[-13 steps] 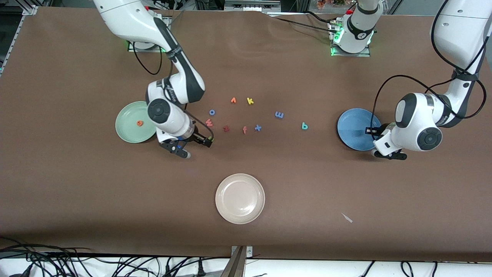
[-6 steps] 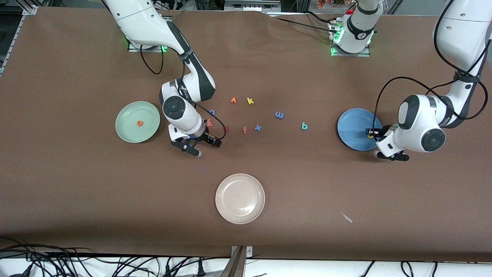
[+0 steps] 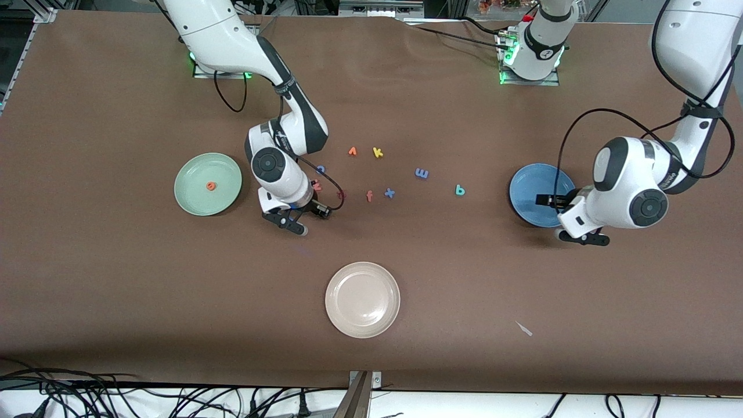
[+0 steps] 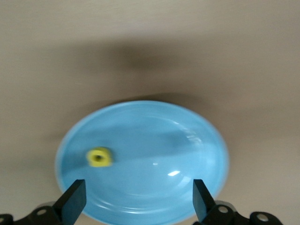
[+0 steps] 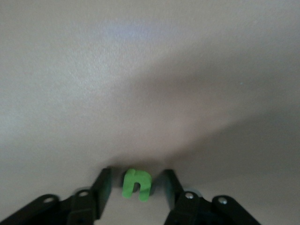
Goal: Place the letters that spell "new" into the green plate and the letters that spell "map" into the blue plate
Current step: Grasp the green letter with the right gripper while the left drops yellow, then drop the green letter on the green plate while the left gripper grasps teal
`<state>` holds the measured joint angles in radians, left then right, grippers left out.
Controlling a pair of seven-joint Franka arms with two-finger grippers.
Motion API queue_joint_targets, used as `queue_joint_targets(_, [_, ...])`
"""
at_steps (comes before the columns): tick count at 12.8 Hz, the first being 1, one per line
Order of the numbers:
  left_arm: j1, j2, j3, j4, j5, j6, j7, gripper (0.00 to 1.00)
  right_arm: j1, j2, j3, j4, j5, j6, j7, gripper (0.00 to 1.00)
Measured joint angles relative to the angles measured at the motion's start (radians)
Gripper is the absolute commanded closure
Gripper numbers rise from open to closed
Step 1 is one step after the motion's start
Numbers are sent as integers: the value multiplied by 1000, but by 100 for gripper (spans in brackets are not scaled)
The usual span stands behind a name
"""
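The cream-white plate [image 3: 362, 299] is seen nearest the front camera. Farther back, the right gripper [image 5: 136, 187] is lowered to the table, its fingers narrowed around the green n [image 5: 136, 184] with small gaps on both sides; the n's legs point toward the wrist. The left gripper [image 4: 138, 199] is held wide open over the blue plate [image 3: 531, 200], where the yellow a [image 4: 99, 157] lies. The orange e [image 3: 211, 186] rests in the green plate [image 3: 197, 200].
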<state>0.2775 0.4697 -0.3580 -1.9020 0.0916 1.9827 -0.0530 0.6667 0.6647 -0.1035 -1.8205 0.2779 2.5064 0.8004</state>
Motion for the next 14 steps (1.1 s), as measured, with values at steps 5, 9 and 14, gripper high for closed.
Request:
queue_joint_targets(5, [-6, -8, -171, -26, -13, 12, -322, 0, 7, -4, -12, 6, 0, -1, 4, 87])
queue_joint_targets(9, [-20, -2, -237, -150, -13, 202, -487, 0, 8, -31, -100, 31, -1, -107, -109, 87])
queue_joint_targets(14, [-84, 7, -244, -243, -13, 344, -612, 1, 5, -143, -266, 3, -1, -381, -447, 86])
